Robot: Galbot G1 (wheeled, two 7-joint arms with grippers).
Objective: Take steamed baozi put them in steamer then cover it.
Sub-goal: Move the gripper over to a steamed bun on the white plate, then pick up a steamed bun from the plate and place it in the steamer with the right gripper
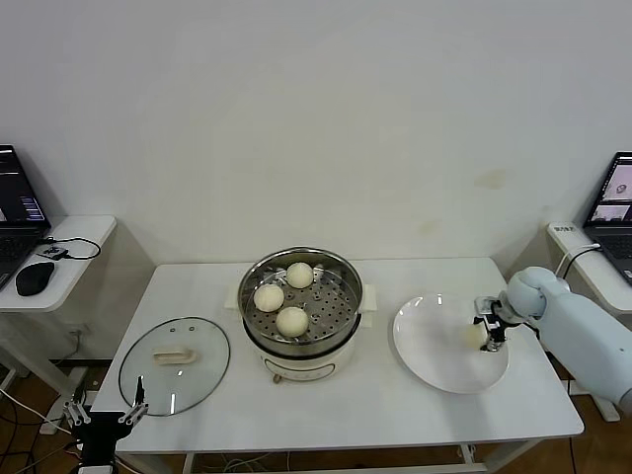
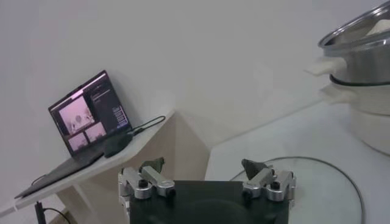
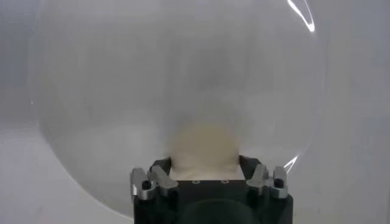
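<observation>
The steamer (image 1: 343,269) stands mid-table with three steamed baozi (image 1: 291,321) on its perforated tray. A fourth baozi (image 1: 475,336) lies on the white plate (image 1: 434,360) to the right. My right gripper (image 1: 488,334) is down on the plate, its fingers closing on both sides of that baozi (image 3: 204,145). The glass cover (image 1: 175,363) lies flat on the table to the left of the steamer. At the table's front left corner, just off its edge, my left gripper (image 1: 104,415) hangs open and empty; from its wrist I see the cover (image 2: 329,182) and the steamer (image 2: 365,67).
A side table at the left carries a laptop (image 1: 15,207) and a black mouse (image 1: 35,277) with cables. Another laptop (image 1: 614,202) sits on a stand at the far right. The wall runs close behind the table.
</observation>
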